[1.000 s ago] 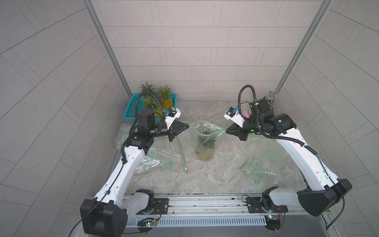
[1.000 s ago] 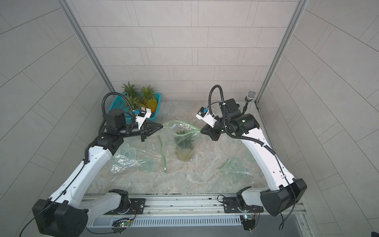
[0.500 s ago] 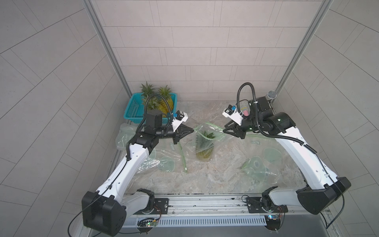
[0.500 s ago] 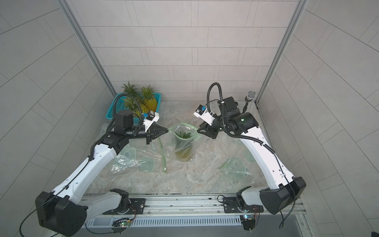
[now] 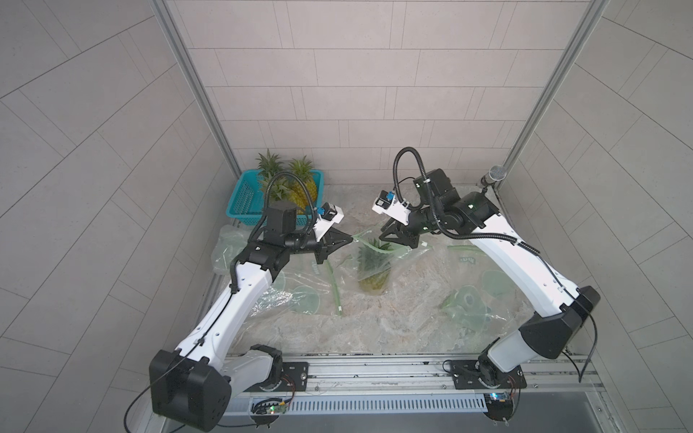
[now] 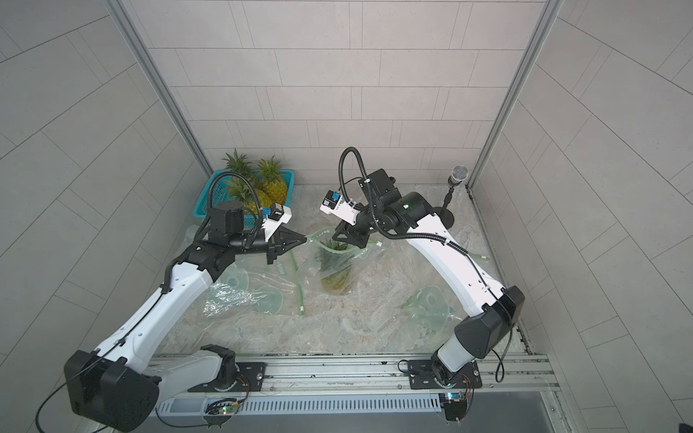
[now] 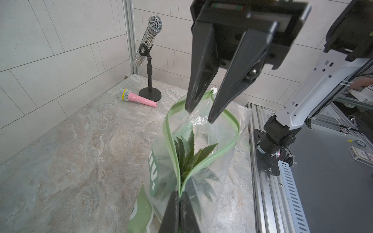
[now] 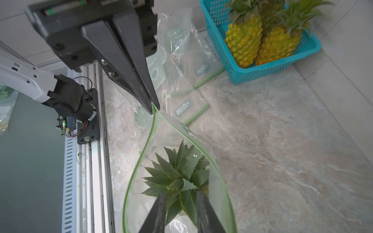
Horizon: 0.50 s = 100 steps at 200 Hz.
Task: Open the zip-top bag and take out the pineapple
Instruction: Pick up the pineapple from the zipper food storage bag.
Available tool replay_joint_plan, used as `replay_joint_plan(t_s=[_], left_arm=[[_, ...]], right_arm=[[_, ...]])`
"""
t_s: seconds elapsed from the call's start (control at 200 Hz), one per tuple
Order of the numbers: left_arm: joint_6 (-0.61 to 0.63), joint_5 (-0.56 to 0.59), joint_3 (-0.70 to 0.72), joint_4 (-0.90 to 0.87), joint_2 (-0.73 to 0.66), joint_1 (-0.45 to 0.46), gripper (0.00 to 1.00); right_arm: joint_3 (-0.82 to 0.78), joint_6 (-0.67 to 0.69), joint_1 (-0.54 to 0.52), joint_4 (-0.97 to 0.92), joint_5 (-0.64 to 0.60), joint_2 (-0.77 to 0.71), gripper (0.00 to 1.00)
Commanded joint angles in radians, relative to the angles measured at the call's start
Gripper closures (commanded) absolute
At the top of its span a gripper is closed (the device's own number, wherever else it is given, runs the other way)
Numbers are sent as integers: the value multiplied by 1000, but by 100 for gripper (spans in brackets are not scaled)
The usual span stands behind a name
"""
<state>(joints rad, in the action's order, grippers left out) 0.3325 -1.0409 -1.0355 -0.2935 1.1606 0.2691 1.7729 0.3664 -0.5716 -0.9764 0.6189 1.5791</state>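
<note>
The right gripper had released the zip-top bag, jaws part-open over the pineapple; the left gripper stayed clamped on the bag; extraction could begin.

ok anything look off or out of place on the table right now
Mostly clutter: a pink microphone lies on its side by the stand microphone, and empty bags lie crumpled on either side of the zip-top bag. That bag stands open, pineapple upright inside; I see no spill or tear.
</note>
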Motion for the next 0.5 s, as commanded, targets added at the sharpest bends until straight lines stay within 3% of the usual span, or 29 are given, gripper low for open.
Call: replay_joint_plan(t_s=[0.0, 0.495], left_arm=[[33, 6, -28, -15, -12, 3, 100], [38, 13, -32, -27, -10, 2, 100]], right_arm=[[29, 6, -20, -53, -30, 19, 71], [-25, -63, -51, -15, -123, 70, 51]])
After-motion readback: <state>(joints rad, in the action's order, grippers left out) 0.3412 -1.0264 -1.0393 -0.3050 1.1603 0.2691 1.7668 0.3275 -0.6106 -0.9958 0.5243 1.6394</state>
